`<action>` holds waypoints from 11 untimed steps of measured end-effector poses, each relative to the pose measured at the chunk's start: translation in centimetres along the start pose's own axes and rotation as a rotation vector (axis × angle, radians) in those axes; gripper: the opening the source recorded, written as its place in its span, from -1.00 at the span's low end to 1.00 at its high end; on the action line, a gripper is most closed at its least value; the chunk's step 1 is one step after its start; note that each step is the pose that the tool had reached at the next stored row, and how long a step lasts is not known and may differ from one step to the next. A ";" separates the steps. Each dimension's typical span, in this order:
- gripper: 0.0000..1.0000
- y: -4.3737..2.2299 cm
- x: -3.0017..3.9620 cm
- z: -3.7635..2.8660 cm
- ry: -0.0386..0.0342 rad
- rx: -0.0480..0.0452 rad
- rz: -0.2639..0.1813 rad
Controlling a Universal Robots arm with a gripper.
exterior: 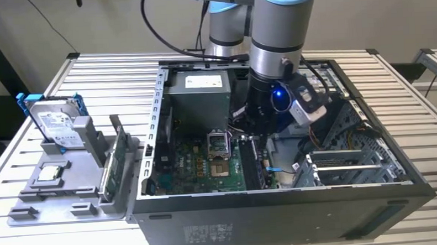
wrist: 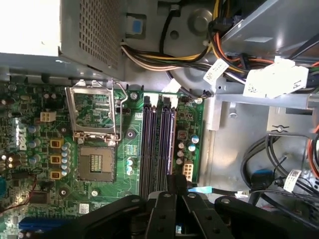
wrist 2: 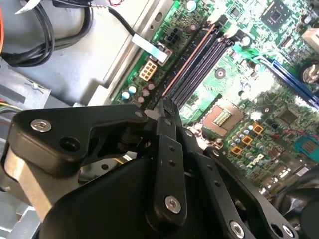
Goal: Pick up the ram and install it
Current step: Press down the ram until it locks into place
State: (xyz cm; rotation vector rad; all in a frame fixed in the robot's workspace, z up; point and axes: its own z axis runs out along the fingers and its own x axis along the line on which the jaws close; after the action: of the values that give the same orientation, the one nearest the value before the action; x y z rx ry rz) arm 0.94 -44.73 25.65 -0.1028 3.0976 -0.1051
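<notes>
— Since the claw is down inside the computer case, where is the ram?

— I judge it is the thin edge running along the outermost of the memory slots: the ram stands on edge there, and one end meets the claw's tips. The fingers look pressed together. They do not pinch the stick; whether they bear on its top, I cannot tell.

— How will it handle?

— It should be light, stiff along its length, thin and easy to crack if twisted. It is best held by the two flat faces near the top edge, clear of the contacts, and pushed straight down.

— What crowds it?

— In the first wrist view, small round parts and a white plug sit just beside the slot, a bundle of wires hangs past its far end, and the open chip socket lies on the other side. In the exterior view, a tray well apart holds a hard drive and a green card.
</notes>
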 end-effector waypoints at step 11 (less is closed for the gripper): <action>-0.79 0.00 0.00 0.00 -0.0079 -0.0043 -0.114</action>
State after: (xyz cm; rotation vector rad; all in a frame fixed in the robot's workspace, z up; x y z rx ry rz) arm 0.94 -44.73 25.65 -0.2798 3.0830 -0.1012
